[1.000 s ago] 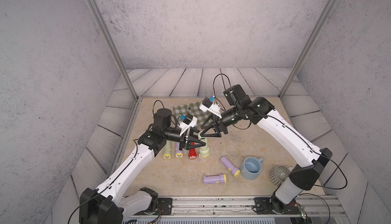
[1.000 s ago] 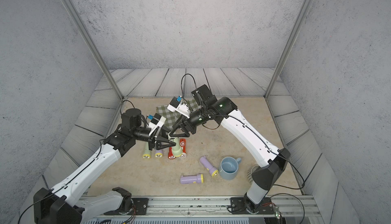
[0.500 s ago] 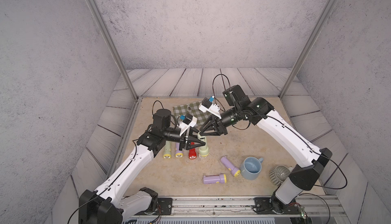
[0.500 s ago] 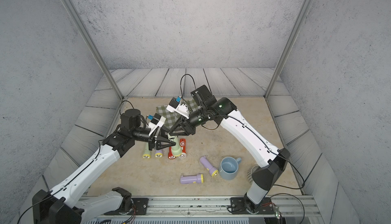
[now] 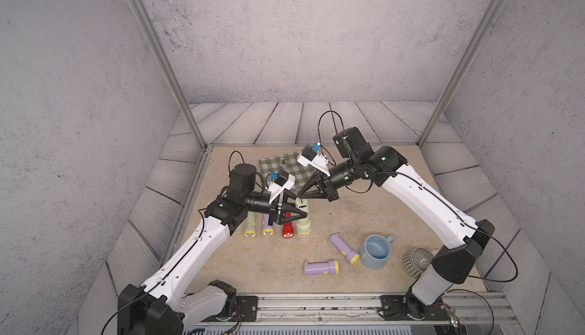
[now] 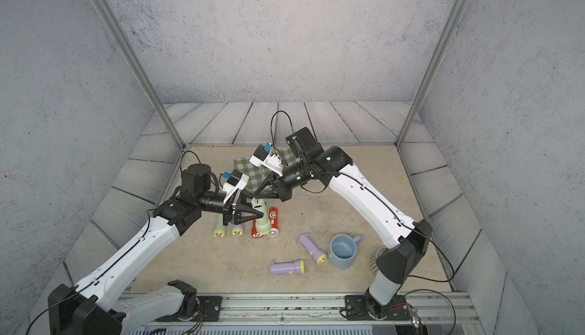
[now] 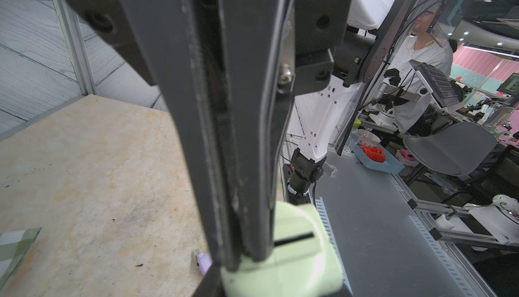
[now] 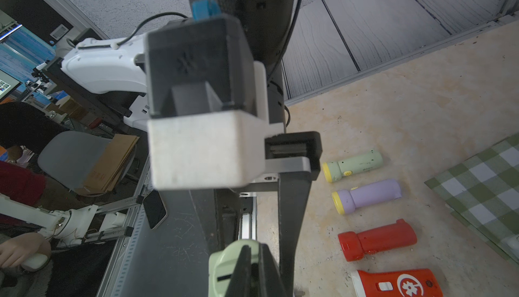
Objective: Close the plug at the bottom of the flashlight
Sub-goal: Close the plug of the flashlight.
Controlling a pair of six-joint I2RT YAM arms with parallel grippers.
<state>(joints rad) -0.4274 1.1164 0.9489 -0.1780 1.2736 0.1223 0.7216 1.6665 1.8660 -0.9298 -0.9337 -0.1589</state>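
Observation:
A pale green flashlight (image 5: 304,225) (image 6: 262,227) is held head down above the table, tail end up. My left gripper (image 5: 305,215) (image 6: 263,215) is part open, holding the flashlight between its fingers. My right gripper (image 5: 299,196) (image 6: 254,197) comes from the far right. It is shut, with its tips (image 8: 254,270) on the flashlight's tail end (image 8: 224,264), beside a black slot. The plug is hidden under those tips.
Behind the left gripper lie a green (image 8: 354,165), a purple (image 8: 368,197), a red (image 8: 376,238) and a red-and-white flashlight (image 6: 273,219). Two purple flashlights (image 5: 321,267) (image 5: 344,248), a blue mug (image 5: 375,251) and a grey ribbed object (image 5: 418,260) sit front right. A green checked cloth (image 5: 285,168) lies behind.
The right gripper's jaws have closed from open to shut at the flashlight's tail end. The left arm and the flashlight have stayed where they were.

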